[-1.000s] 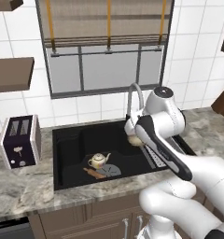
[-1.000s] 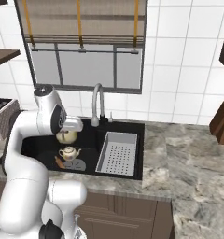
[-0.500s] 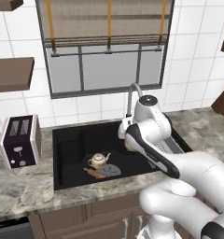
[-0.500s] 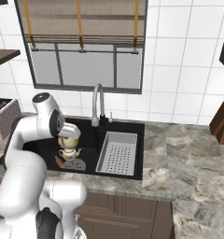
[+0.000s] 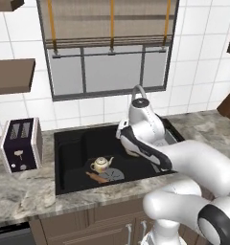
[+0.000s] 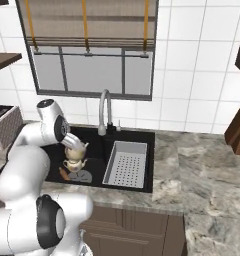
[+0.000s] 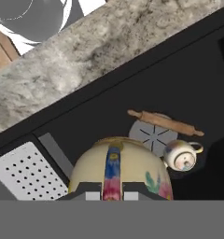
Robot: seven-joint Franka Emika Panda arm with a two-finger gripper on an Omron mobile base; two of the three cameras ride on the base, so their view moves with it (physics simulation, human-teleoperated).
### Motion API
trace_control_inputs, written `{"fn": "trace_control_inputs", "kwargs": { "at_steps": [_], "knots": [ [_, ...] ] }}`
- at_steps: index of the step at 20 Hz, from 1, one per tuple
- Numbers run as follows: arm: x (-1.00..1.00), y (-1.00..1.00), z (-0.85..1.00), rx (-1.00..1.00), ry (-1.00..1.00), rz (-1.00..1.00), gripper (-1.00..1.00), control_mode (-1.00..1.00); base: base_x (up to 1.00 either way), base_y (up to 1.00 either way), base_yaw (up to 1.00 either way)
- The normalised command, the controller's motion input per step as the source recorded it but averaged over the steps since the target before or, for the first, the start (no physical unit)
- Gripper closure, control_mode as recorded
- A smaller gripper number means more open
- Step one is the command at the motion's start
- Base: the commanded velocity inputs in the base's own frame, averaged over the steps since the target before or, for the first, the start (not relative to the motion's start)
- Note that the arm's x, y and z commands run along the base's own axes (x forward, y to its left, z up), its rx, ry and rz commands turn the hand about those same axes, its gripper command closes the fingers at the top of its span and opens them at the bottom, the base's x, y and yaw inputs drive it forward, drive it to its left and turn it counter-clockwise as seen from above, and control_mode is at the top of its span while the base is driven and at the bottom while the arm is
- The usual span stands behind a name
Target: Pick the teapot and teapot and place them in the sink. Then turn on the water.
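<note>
My gripper [image 7: 112, 194] is shut on a cream teapot [image 7: 118, 169] with a coloured floral stripe, which hangs over the black sink [image 7: 188, 84]. From the right base view the held teapot [image 6: 81, 146] hangs at my gripper [image 6: 74, 144], just above the basin [image 6: 94, 150]. A second teapot [image 7: 181, 156] stands upright on the sink floor beside the round drain. That teapot [image 5: 101, 165] shows left of my arm in the sink [image 5: 74, 148], and again [image 6: 73, 163] below the held one. The arched silver tap [image 6: 106, 107] stands behind the basin, with no stream running.
A wooden rolling pin [image 7: 165, 122] lies across the drain, in front of the standing teapot [image 5: 97, 178]. A perforated grey draining tray [image 6: 126, 163] fills the sink's right part. A toaster [image 5: 21, 143] stands on the marble counter [image 5: 21, 196] to the left.
My arm has swung leftward over the basin, carrying the teapot with it. The teapot on the sink floor and the rolling pin have stayed put.
</note>
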Motion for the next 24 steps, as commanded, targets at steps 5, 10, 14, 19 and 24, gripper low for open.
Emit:
{"fn": "trace_control_inputs", "kwargs": {
  "at_steps": [5, 10, 14, 19, 24],
  "knots": [
    [0.04, 0.0, -0.39, 0.11, 0.09, -0.32, 1.0, -1.0, 0.0, 0.0, 0.0],
    [0.25, 0.0, -0.36, 0.01, 0.04, -0.31, 1.0, -1.0, 0.0, 0.0, 0.0],
    [0.41, 0.0, -0.27, 0.0, 0.01, -0.29, 1.0, -1.0, 0.0, 0.0, 0.0],
    [0.47, 0.01, -0.34, 0.0, 0.01, -0.26, 1.0, -1.0, 0.0, 0.0, 0.0],
    [0.47, 0.0, -0.52, 0.0, 0.06, -0.23, 1.0, -1.0, 0.0, 0.0, 0.0]
  ]
}}
